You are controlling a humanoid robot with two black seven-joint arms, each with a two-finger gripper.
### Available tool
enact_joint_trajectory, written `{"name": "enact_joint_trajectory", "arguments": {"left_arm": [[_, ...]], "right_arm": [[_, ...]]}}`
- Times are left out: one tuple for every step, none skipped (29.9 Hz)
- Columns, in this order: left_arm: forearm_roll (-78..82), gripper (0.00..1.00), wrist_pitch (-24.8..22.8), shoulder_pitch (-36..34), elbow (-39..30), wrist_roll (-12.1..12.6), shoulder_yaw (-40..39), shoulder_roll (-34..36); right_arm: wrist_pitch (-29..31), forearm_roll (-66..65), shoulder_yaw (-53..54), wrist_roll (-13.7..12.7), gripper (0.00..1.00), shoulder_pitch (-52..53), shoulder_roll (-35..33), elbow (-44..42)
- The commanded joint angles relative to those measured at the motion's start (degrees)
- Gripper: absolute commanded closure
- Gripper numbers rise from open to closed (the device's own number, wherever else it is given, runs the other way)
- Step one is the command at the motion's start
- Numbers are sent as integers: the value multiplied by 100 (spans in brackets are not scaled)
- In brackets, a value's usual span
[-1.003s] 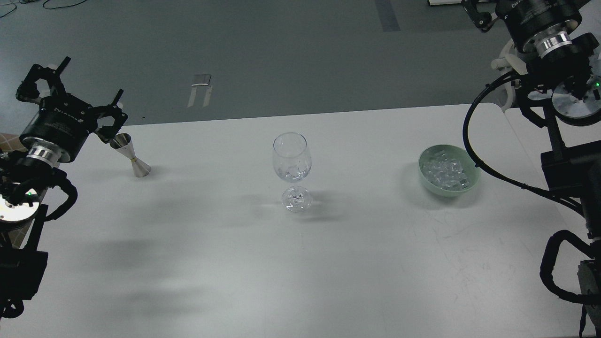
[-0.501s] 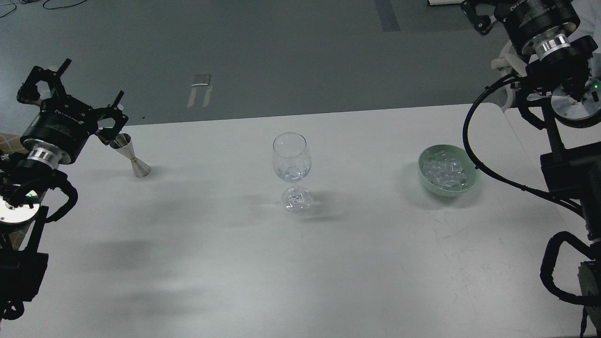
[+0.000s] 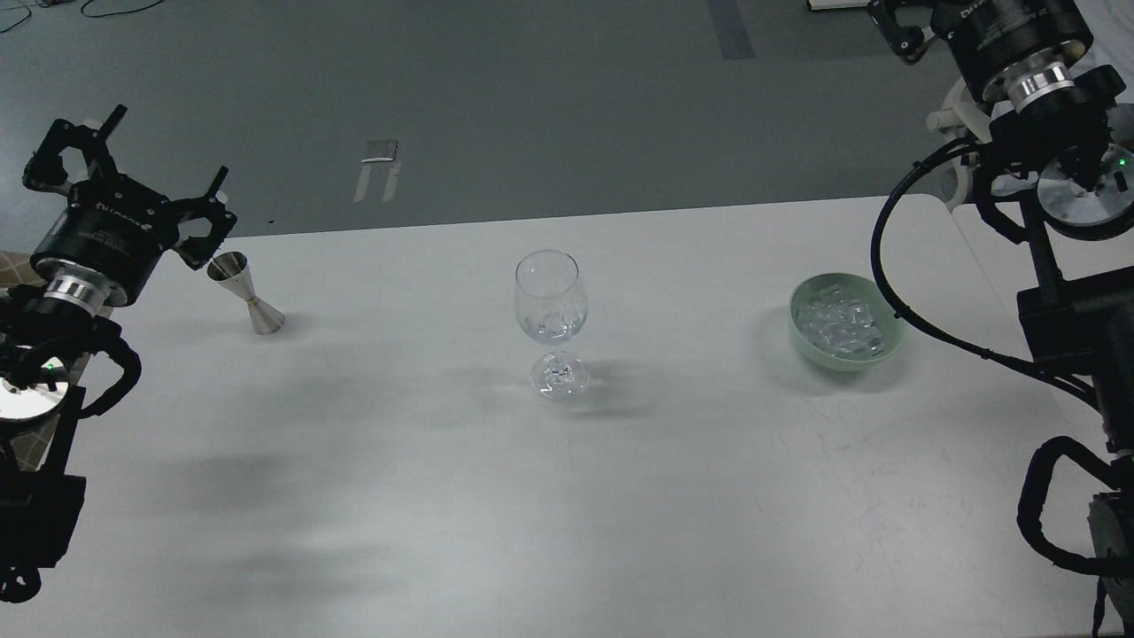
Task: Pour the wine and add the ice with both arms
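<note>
Head view: wine glass (image 3: pixel 550 306) holds liquid and ice, looks done. Left gripper (image 3: pixel 133 177) spread, empty. Right gripper mostly off-frame, can't tell.

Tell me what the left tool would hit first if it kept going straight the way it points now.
Probably nothing on the table. The left tool, open and empty, points up and away, over the far table edge toward the grey floor. The metal measuring cup sits below and beside it, though depth is unclear.
</note>
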Motion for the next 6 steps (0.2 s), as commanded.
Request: {"name": "enact_joint_trajectory", "arguments": {"left_arm": [[4, 2, -6, 15, -1, -1, 0, 0], [4, 2, -6, 15, -1, -1, 0, 0], [4, 2, -6, 15, -1, -1, 0, 0], [4, 2, -6, 15, -1, -9, 0, -9], [4, 2, -6, 15, -1, -1, 0, -9], [4, 2, 3, 15, -1, -9, 0, -9]], "right_arm": [[-9, 0, -7, -2, 0, -14, -24, -3], [-9, 0, -7, -2, 0, -5, -24, -12], [-9, 0, 2, -2, 0, -5, -16, -12], [0, 0, -7, -2, 0, -5, -16, -12], [0, 0, -7, -2, 0, -5, -7, -12], [0, 0, -7, -2, 0, -5, -7, -3]]}}
